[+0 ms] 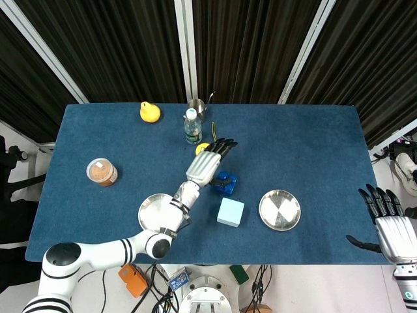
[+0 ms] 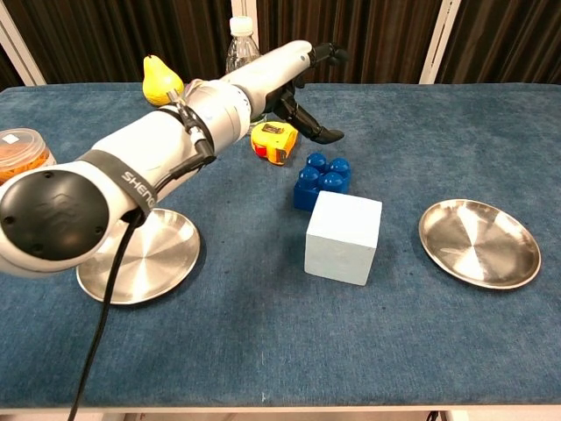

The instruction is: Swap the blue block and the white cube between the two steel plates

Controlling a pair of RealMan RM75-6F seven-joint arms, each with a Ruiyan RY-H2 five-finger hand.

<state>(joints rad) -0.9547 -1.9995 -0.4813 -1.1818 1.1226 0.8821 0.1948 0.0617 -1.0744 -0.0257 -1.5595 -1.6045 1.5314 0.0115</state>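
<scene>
The white cube (image 1: 230, 212) (image 2: 344, 237) stands on the blue cloth between the two steel plates, and the blue block (image 1: 225, 182) (image 2: 322, 178) lies just behind it. Neither touches a plate. Both the left plate (image 1: 153, 215) (image 2: 149, 263) and the right plate (image 1: 279, 210) (image 2: 479, 243) hold nothing. My left hand (image 1: 208, 162) (image 2: 298, 83) hangs above the table behind the blue block, fingers spread and holding nothing. My right hand (image 1: 389, 229) shows only in the head view, off the table's right front corner, fingers spread and apart from everything.
A yellow tape measure (image 1: 202, 151) (image 2: 273, 140) lies under my left hand. Behind it stand a water bottle (image 1: 191, 126) (image 2: 241, 31) and a steel cup (image 1: 197, 105). A yellow pear (image 1: 149, 112) (image 2: 163, 81) and an orange-filled jar (image 1: 101, 172) (image 2: 13, 149) sit to the left.
</scene>
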